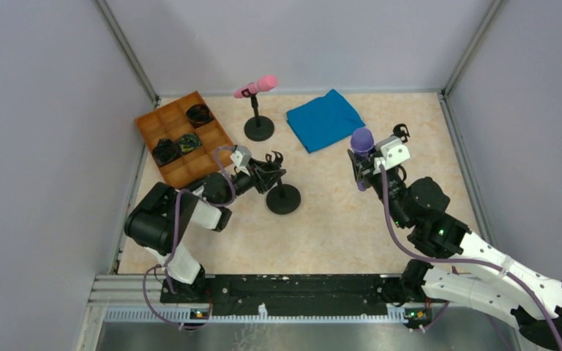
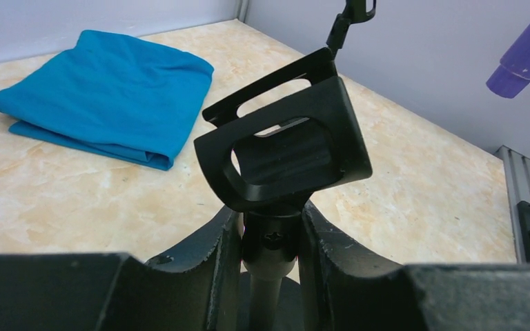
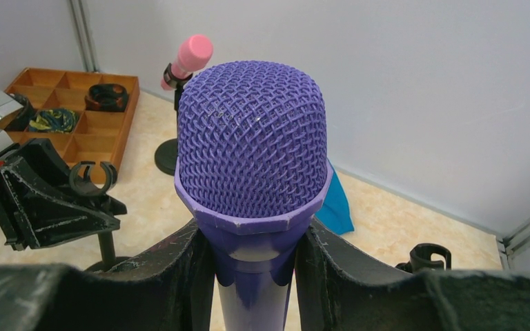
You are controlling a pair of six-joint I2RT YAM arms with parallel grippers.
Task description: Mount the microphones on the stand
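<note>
Pale marbled laminate covers the bench point(image 1: 336, 234), boxed in by plain grey panels. Along the left edge toward the far corner lies a compartmented wooden tray point(image 1: 179, 164) holding dark oddments. Near the far edge sits a folded blue cloth point(image 1: 325, 119), soft and limp. Neither appears to concern the job.

Beside the cloth, by the far edge, one stand point(image 1: 259, 128) already carries the pink microphone point(image 1: 257, 86) in its holder, so that half looks done. The second stand point(image 1: 284, 199), a black disc base with a thin post, sits left of the bench's middle. The left claw point(image 2: 270, 241) is closed snugly round that post just beneath the clip point(image 2: 286, 155), a hard black C-shaped plastic cradle, probably to steady it for loading.

Right of the middle, lifted off the bench, the right claw point(image 3: 252, 269) is clamped on the smooth handle of the purple microphone point(image 3: 252, 145). Its woven mesh dome points away from the claw, well apart from the clip.
</note>
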